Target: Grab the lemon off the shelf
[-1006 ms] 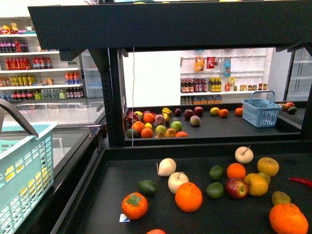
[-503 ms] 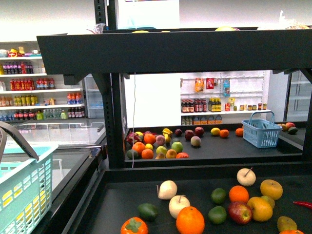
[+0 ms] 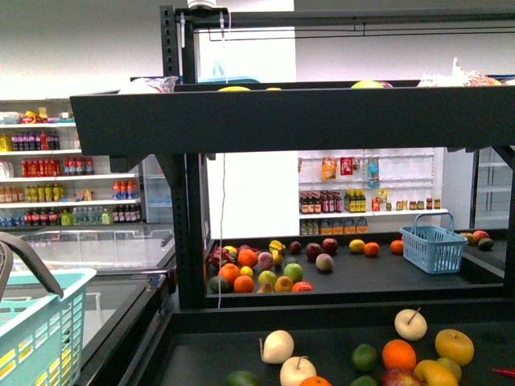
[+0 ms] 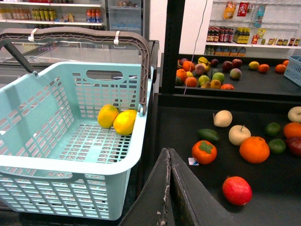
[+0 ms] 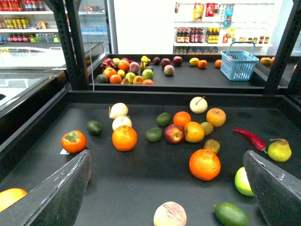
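Front view: a yellow sliver, likely the lemon (image 3: 233, 88), peeks over the shelf's (image 3: 322, 121) top-tray rim, so the reach should come over the rim from above. 
Left wrist view: left hand (image 4: 168, 157) pinched closed, empty. 
Right wrist view: right hand (image 5: 165, 157) spread wide, empty; distant bottle labels (image 5: 204, 34) unreadable.

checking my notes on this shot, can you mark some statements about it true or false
1. The light blue basket holds two yellow fruits. True.
2. The right pincer is shut on a fruit. False: its fingers are spread wide, with nothing between them.
3. The left pincer is shut. True.
4. The red chili lies in the basket. False: it lies on the shelf tray.
5. The small blue basket stands on the far tray. True.
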Robot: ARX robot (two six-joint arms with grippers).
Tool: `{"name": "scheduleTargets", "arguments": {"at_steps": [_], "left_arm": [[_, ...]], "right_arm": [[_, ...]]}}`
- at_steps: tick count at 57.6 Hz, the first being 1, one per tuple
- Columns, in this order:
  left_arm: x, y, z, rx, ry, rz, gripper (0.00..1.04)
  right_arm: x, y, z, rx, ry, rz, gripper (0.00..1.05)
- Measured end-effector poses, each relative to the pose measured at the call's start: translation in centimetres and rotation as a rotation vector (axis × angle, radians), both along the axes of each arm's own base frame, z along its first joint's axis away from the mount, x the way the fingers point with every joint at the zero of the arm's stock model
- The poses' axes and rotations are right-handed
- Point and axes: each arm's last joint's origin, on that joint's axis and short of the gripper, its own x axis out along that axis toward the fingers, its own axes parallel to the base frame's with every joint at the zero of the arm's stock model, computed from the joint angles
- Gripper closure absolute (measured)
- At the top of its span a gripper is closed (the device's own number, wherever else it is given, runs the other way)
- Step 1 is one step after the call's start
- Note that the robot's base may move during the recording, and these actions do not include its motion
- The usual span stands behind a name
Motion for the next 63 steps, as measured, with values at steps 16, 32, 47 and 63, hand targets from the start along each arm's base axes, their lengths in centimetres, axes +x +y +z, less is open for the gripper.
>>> {"name": "scheduleTargets", "arguments": {"at_steps": [16, 32, 47, 63], "left_arm": [[-0.7, 0.0, -1.2, 0.002, 0.002, 0.000, 1.02], [-1.1, 0.0, -2.0, 0.003, -0.013, 0.000, 1.02], [-2.2, 0.0, -2.6, 0.003, -0.008, 0.000, 1.02], [-2.2, 0.0, -2.6, 0.003, -0.008, 0.000, 0.78]], "right_arm": [[0.0, 0.0, 0.0, 0.000, 0.000, 0.000, 0.07], [0.0, 0.0, 0.0, 0.000, 0.000, 0.000, 0.07], [0.0, 0.0, 0.0, 0.000, 0.000, 0.000, 0.07], [0.0, 0.0, 0.0, 0.000, 0.000, 0.000, 0.07]]}}
